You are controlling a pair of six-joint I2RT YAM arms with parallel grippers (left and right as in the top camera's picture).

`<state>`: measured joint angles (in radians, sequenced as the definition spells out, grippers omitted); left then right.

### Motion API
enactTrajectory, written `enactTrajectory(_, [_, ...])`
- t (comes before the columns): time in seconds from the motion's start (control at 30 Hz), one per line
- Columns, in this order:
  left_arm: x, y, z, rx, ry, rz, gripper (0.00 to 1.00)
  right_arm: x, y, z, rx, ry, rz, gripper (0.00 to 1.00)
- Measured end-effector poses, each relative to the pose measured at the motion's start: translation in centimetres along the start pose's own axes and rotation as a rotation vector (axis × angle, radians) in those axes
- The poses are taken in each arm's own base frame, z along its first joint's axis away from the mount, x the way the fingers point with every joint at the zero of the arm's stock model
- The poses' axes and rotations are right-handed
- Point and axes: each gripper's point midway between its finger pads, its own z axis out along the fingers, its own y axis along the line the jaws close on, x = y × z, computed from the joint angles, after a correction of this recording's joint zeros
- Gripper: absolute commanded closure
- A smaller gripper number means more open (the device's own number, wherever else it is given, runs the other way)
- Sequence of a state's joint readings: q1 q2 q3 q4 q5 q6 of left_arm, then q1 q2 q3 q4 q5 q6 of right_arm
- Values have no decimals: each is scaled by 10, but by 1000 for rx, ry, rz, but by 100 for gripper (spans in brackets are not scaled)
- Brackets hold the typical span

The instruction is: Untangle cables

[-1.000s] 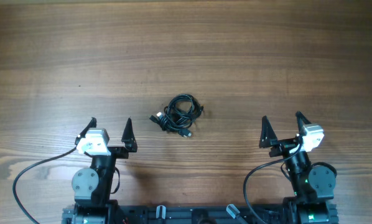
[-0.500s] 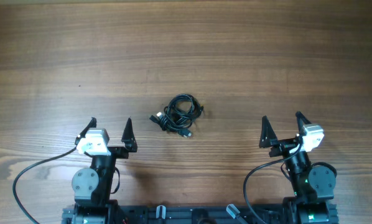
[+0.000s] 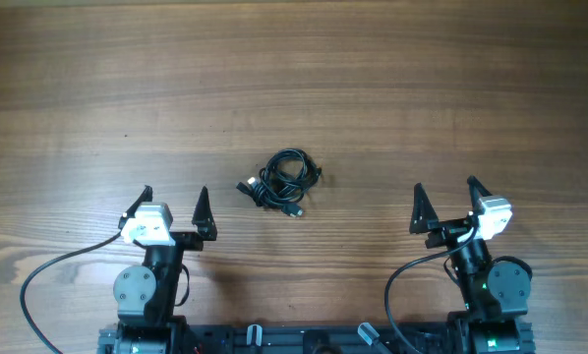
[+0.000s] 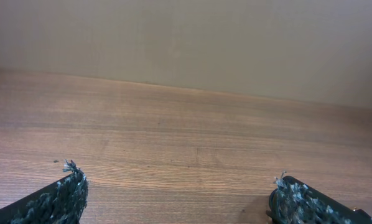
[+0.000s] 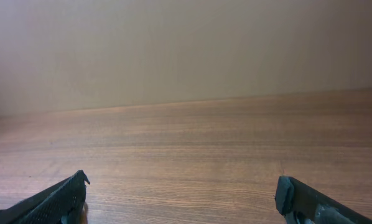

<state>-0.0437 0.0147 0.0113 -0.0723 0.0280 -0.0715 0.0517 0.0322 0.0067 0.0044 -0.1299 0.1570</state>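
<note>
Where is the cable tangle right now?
In the overhead view, the cables lie on the table ahead of and between the left gripper and right gripper, nearer the left, touching neither.

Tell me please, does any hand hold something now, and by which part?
Nothing is held. The left hand and the right hand are both open and empty. The cables lie on the table, apart from both hands.

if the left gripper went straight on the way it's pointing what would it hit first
Nothing, as far as the views show: ahead of the left gripper lies only table. The cables sit off to its right, outside that line, though depth is hard to judge.
</note>
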Motion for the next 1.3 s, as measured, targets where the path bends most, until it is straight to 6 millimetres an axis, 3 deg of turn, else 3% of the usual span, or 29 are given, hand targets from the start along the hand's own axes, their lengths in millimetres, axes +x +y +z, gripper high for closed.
enactTrajectory(0.57, [0,-2,0,10,0,0,0,0,0,0,0,0,0,0])
enactTrajectory(0.77, [-1,-34,-3,196,7,-13,0,-1,1,0,-4,-3,38,0])
enactTrajectory(0.9, [3,-49,-7,281,87,-56,0,4,12,-1,-70,25,97,0])
enactTrajectory(1.03, [-23,-64,-9,333,159,-82,0,7,22,-3,-118,68,165,0])
enactTrajectory(1.17, [-61,-79,-1,379,256,-110,0,-14,34,-12,-156,91,206,0])
enactTrajectory(1.3, [-79,-88,9,383,450,-166,0,-30,41,-26,-152,161,243,0])
